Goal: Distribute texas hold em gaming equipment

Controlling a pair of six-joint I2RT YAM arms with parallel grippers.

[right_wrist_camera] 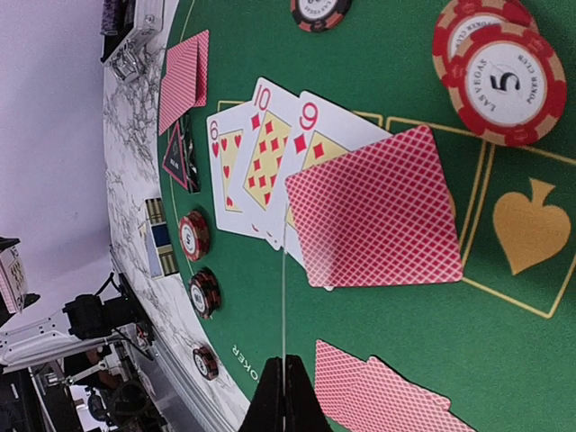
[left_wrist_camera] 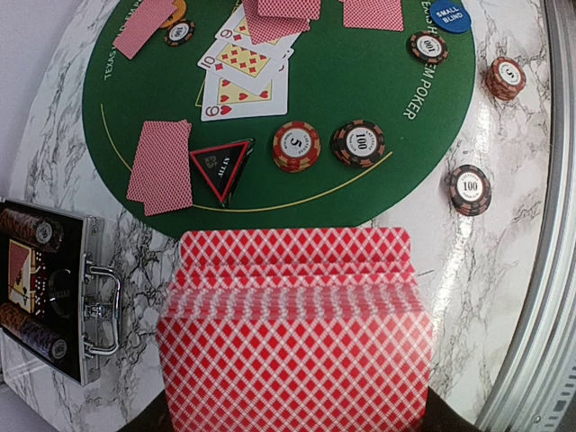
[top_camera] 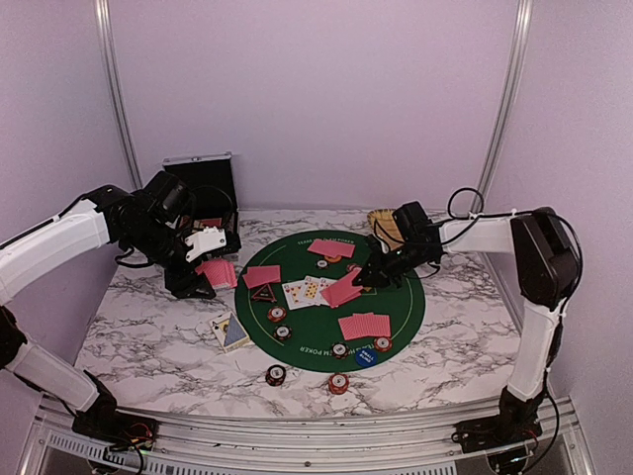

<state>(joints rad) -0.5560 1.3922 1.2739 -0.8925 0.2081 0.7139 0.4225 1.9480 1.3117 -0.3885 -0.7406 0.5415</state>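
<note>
On the counter [top_camera: 148,327], a round green mat [top_camera: 406,297] carried most of the poker gear. The left jaws were clamped on a fanned, red-backed deck [left_wrist_camera: 297,342], held over the counter at the mat's left edge, just near of the open silver case [top_camera: 203,183]. The right jaws were pinched together on a single card [right_wrist_camera: 284,297], seen edge-on from the right wrist, over the mat's middle.

Mid-mat lay three face-up cards [right_wrist_camera: 256,162], 6, 10 and 9, fanned and overlapping. A face-down card [right_wrist_camera: 378,209] covered part of the 9. The black marker [left_wrist_camera: 220,166] sat left of them, with the left pair [left_wrist_camera: 162,166] face down just beside it on the far side. The far pair [top_camera: 331,247] and the near pair [top_camera: 364,325] were also face down on the mat. An orange disc [top_camera: 334,258] showed from under the far pair.

A red chip [left_wrist_camera: 296,146] marked 5 and a dark chip [left_wrist_camera: 358,142] marked 100 sat side by side just near of the marker. The blue disc [top_camera: 367,356] lay at the mat's near edge, between two more chips. Two stray chips [top_camera: 275,374] were off the mat on the near counter. A small box [top_camera: 230,332] lay on the counter left of the mat. A tan tray [top_camera: 381,220] sat at the far edge behind the right arm, mostly hidden.
</note>
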